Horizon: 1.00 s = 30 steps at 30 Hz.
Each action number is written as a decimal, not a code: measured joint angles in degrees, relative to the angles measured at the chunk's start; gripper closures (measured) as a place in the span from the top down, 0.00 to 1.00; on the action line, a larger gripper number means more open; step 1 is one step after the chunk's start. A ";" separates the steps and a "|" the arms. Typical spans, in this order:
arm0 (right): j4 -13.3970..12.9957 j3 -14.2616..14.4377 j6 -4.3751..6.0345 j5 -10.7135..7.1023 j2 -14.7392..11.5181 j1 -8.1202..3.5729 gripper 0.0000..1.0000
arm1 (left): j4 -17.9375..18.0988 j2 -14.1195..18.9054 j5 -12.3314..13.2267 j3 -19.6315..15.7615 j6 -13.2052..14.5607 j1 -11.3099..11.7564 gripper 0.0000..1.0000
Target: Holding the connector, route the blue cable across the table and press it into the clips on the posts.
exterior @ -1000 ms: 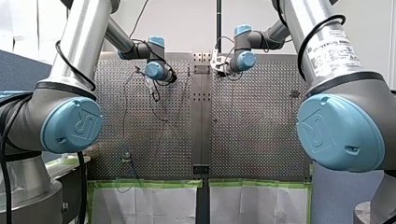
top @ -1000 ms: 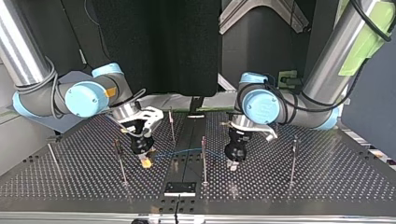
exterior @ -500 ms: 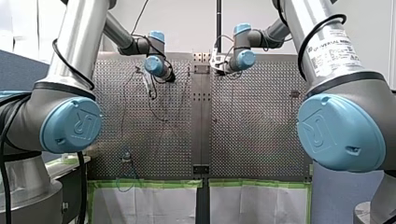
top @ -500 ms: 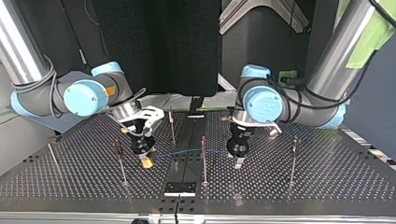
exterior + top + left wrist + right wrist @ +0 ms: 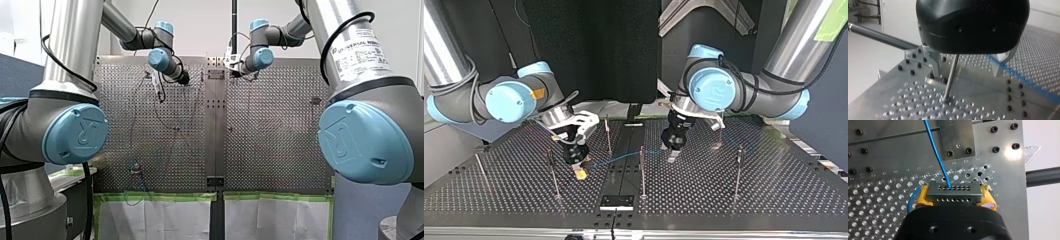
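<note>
A: Top view, left side first. My right gripper (image 5: pixel 580 171)?
B: Yellow fingers (image 5: pixel 920 197) clamped on the grey connector (image 5: pixel 953 193), low over the counter (image 5: pixel 749 195). The blue cable (image 5: pixel 935 150) comes out of the connector's upper row of holes.
A: Cable path?
B: Rightward across the middle post (image 5: pixel 642 170) toward my left gripper (image 5: pixel 671 155) (a thin line, hard to follow beyond that).
A: Left fingers?
B: Metal fingers (image 5: pixel 934 63) spread apart, gripping nothing. In the left wrist view a post (image 5: pixel 950 77) shows between them. The cable passes just beside one finger; I cannot tell whether they touch.
</note>
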 joint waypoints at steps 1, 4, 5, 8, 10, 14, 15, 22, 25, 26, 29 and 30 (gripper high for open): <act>0.20 0.00 0.00 0.01 -0.14 0.02 0.00 | -0.20 0.45 0.22 -0.45 -0.07 -0.07 1.00; 0.69 0.03 0.02 0.05 -0.76 0.10 0.00 | -0.98 1.86 0.58 -1.86 -0.05 -0.39 1.00; 0.85 0.06 0.02 0.05 -0.93 0.11 0.00 | -1.27 2.26 0.62 -2.27 0.04 -0.53 1.00; 1.33 0.33 -0.03 0.08 -1.44 0.13 0.00 | -2.13 3.70 0.81 -3.70 0.42 -1.07 1.00; 1.50 0.65 -0.08 0.11 -1.74 0.13 0.00 | -2.45 4.70 0.89 -4.71 0.59 -1.48 1.00; 1.60 1.32 -0.12 0.17 -2.12 0.15 0.00 | -2.52 6.75 0.97 -5.78 1.08 -2.38 1.00; 1.60 1.49 -0.10 0.22 -2.27 0.13 0.00 | -2.35 7.35 0.93 -5.89 1.28 -2.71 1.00; 1.70 1.92 0.15 0.69 -3.69 -0.32 0.00 | -0.90 10.24 -0.09 -5.83 1.66 -4.68 1.00; 1.75 1.98 0.20 1.12 -4.24 -0.53 0.00 | -0.65 10.53 -1.08 -5.28 1.68 -5.78 1.00; 1.76 2.08 0.20 1.27 -4.37 -0.60 0.00 | -0.69 10.44 -1.36 -5.02 1.69 -6.13 1.00; 1.78 2.70 0.22 1.82 -4.68 -0.92 0.00 | -1.15 9.72 -2.31 -3.85 1.69 -7.37 1.00; 1.79 3.02 0.23 1.95 -4.74 -1.06 0.00 | -1.36 9.28 -2.76 -3.34 1.71 -7.91 1.00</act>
